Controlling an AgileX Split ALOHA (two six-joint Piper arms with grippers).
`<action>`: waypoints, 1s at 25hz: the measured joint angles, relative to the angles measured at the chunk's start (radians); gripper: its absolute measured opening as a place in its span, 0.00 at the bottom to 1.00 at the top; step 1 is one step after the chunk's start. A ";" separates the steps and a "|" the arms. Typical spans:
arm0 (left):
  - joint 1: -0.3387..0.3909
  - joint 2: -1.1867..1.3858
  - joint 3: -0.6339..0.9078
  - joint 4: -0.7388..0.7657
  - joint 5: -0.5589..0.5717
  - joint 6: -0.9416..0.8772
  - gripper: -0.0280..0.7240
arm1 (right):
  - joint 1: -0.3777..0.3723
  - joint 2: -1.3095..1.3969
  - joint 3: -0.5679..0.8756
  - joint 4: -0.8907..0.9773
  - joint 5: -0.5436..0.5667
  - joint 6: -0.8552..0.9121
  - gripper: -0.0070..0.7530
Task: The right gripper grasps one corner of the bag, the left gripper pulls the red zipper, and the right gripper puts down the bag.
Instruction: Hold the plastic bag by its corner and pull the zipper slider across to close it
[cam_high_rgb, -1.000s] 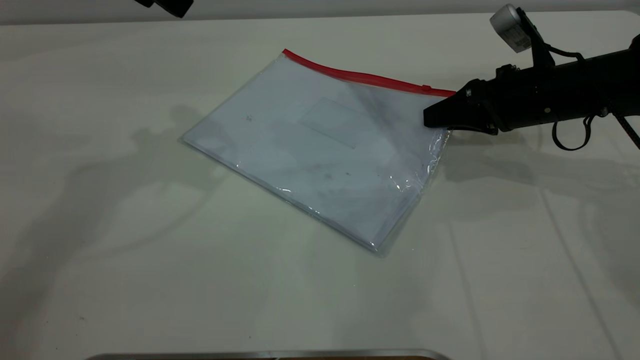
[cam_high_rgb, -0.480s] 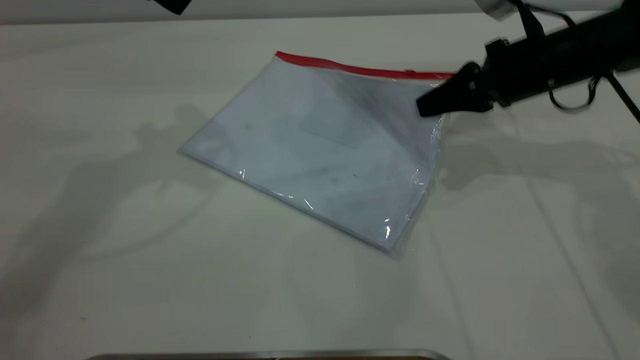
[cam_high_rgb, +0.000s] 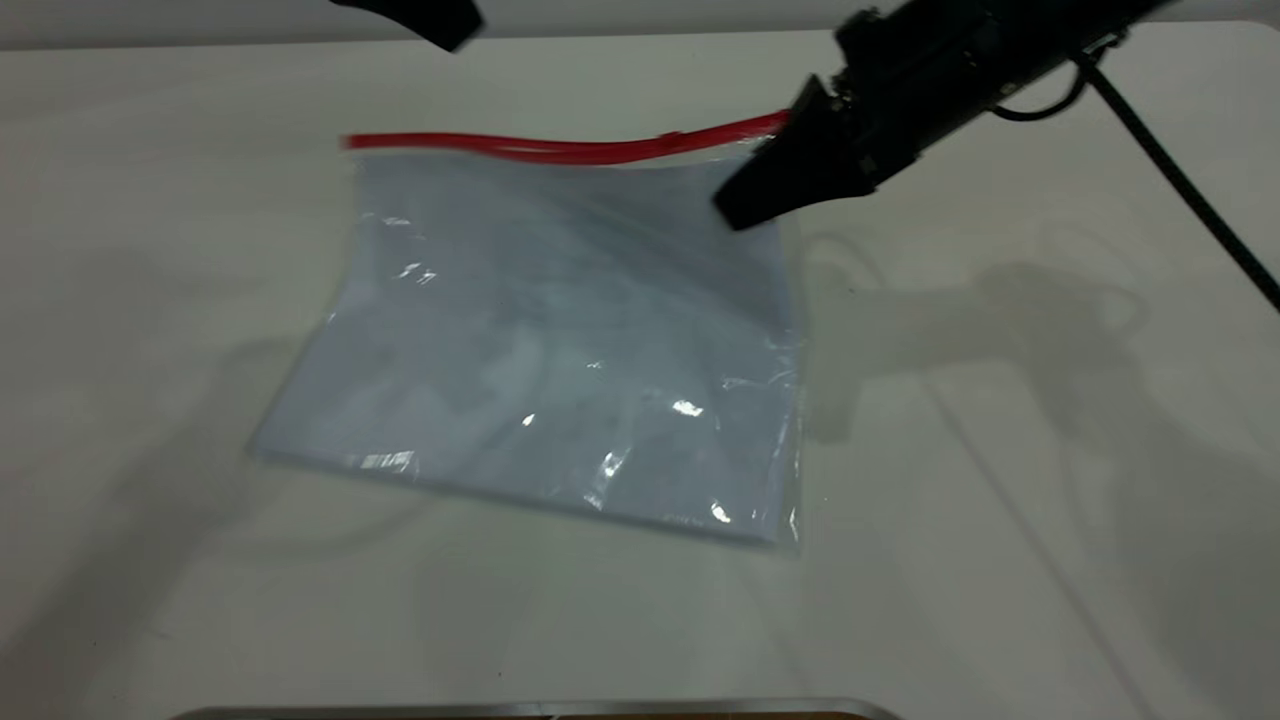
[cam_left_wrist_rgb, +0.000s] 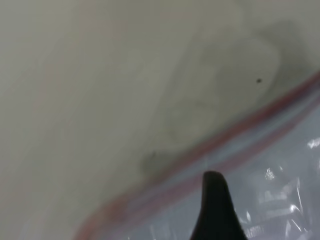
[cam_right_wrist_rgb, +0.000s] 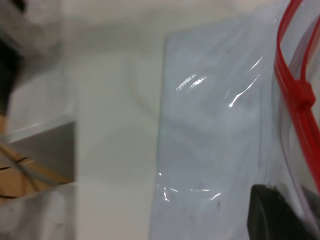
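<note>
The right hand (cam_high_rgb: 735, 212) holds one corner of the bag (cam_high_rgb: 560, 340), up by the red zipper (cam_high_rgb: 560, 150). Its fingers are pinched on the plastic, and that corner is lifted off the table (cam_high_rgb: 1000, 500). The low edge of the bag, the one nearest the camera, rests on the table, so the bag slopes like a slide. The zipper runs along the raised top edge and sags a bit in the middle. The small slider tab (cam_right_wrist_rgb: 303, 93) sits close to the corner that the right hand grips. The left hand (cam_high_rgb: 450, 38) hangs at the far side of the table, above the zipper and not touching it. I cannot tell if its fingers are wide or narrow, since only one dark finger (cam_left_wrist_rgb: 215, 210) shows in its own camera. The job now, I think, is to get the left hand onto the tab. To do it well, the right hand should hold the corner tight and keep very steady, so the zipper does not wobble. The left hand should come down slowly, go to the tab and not the plain strip, pinch it firmly, and pull straight along the red line, away from the right hand.
</note>
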 joint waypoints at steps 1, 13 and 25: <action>-0.013 0.000 0.000 0.000 0.002 0.021 0.82 | 0.006 -0.001 -0.008 -0.006 0.024 0.011 0.05; -0.041 0.137 -0.043 -0.110 0.102 0.163 0.82 | 0.011 -0.003 -0.019 -0.051 0.076 0.032 0.05; -0.045 0.236 -0.161 -0.311 0.235 0.388 0.82 | 0.011 -0.003 -0.020 -0.066 0.068 0.032 0.05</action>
